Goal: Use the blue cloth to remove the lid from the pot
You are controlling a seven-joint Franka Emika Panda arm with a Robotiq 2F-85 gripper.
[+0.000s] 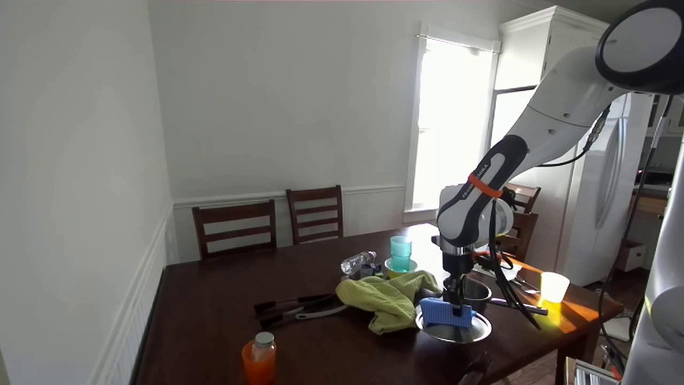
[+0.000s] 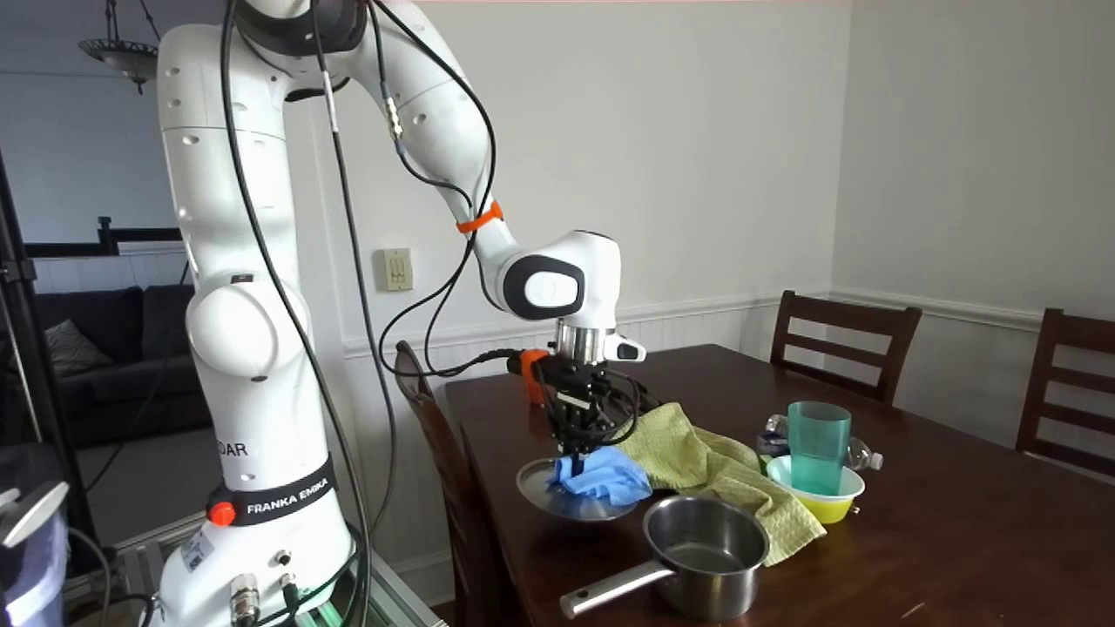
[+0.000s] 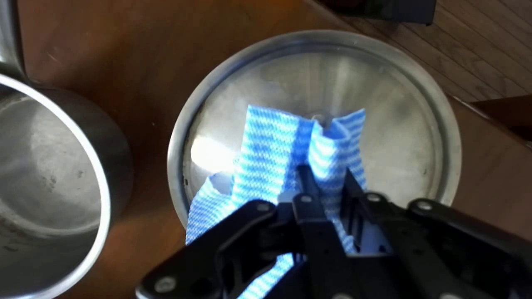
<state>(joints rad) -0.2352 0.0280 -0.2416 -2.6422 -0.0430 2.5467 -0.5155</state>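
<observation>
- The blue cloth [image 3: 266, 158] lies bunched on the lid [image 3: 399, 116], a little below the middle of the wrist view; as padding or extra grip, I'd guess.
- The tool [image 3: 328, 178], at lower right there, has a fold of that cloth pinched between its fingers [image 3: 309, 203]; whether any of the lid is caught inside it, I can't tell.
- The pot [image 2: 710, 592] stands uncovered, low and right of centre in an exterior view, with the lid just beside it, so the removing looks done to me.
- Whether the lid rests on the bench [image 2: 984, 540] or hangs barely over it, I can't say.
- Above the pot in that frame, a green towel [image 2: 723, 470] lies crumpled, probably there to be out of the way.
- Toward the right, a teal cup [image 2: 819, 448] stands in a bowl [image 2: 823, 508], likely stacked to save room.
</observation>
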